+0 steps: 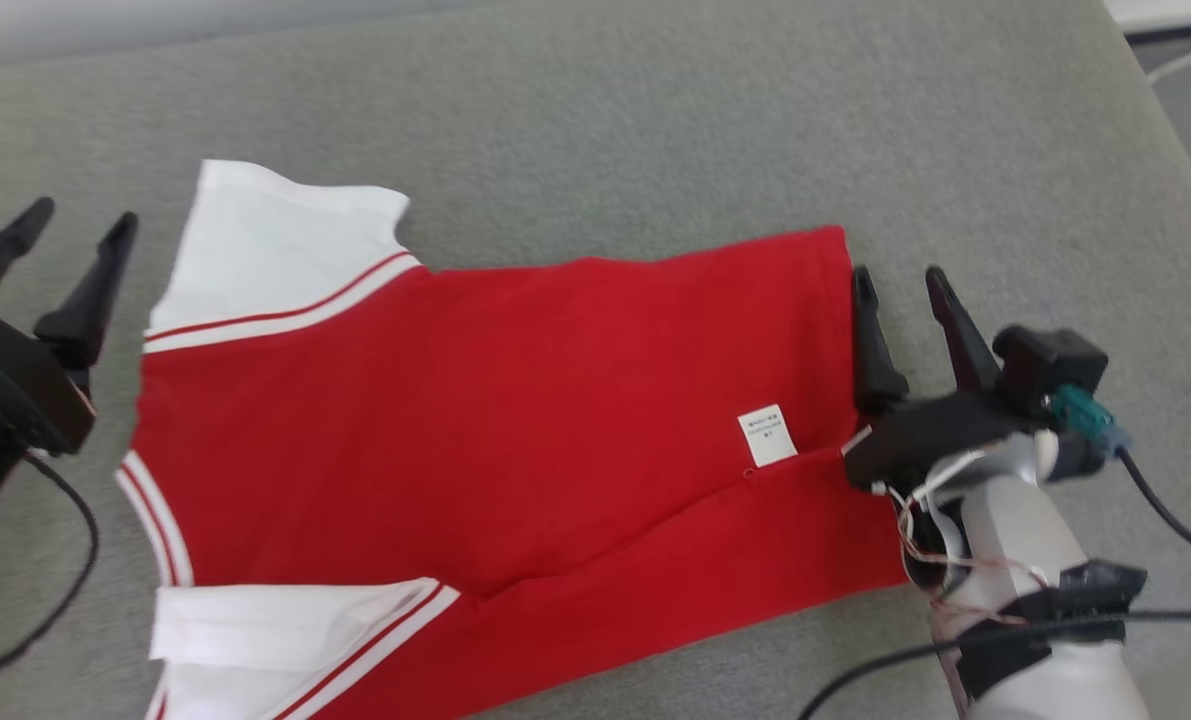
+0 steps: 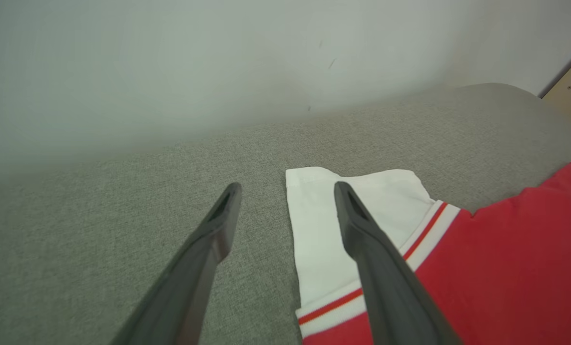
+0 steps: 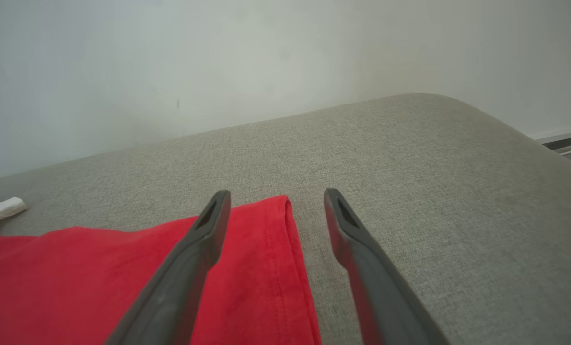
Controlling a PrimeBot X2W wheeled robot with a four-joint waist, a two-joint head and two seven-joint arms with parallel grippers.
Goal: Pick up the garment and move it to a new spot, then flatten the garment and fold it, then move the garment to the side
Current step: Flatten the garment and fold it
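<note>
Spread flat on a grey cushion point(image 1: 655, 120): red T-shirt point(image 1: 515, 400) with white sleeves and striped trim, white label point(image 1: 767, 434) near the hem, print too small to read. Lower sleeve point(image 1: 285, 620) cut off at the head view's bottom edge. Left pincer point(image 1: 83, 215) released and empty, just beside the upper sleeve point(image 1: 275, 250), one finger over it in the wrist view. Right pincer point(image 1: 897, 272) also released, straddling the hem edge. Contact with the cloth impossible to tell.
</note>
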